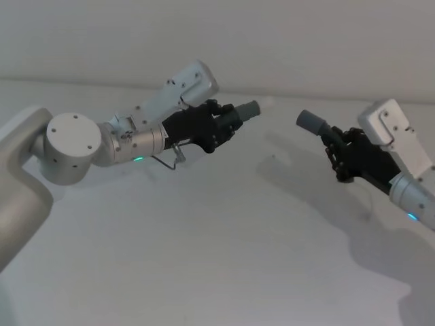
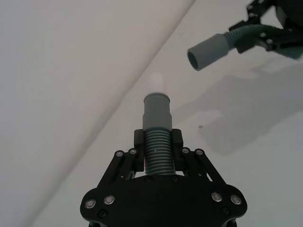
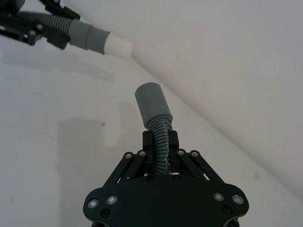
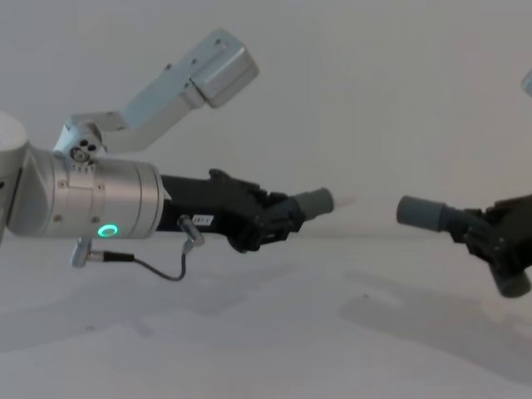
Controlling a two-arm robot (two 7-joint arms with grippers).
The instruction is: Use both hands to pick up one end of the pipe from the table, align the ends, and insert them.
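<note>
Both pieces of the pipe are held up off the table (image 1: 204, 265), their ends facing each other across a gap. My left gripper (image 1: 226, 124) is shut on the ribbed part of one piece (image 2: 156, 116), whose grey cuff carries a narrower white tip (image 2: 156, 83). My right gripper (image 1: 334, 145) is shut on the ribbed part of the other piece (image 3: 153, 103), which ends in a plain open grey socket (image 2: 207, 51). In the chest view the left cuff (image 4: 314, 202) and the right socket (image 4: 420, 214) sit at nearly the same height, the socket slightly lower.
The white table stretches wide below both arms, with their shadows (image 1: 319, 204) on it. A pale wall (image 1: 272, 41) rises behind the table's far edge. A thin cable loop (image 4: 158, 270) hangs under the left wrist.
</note>
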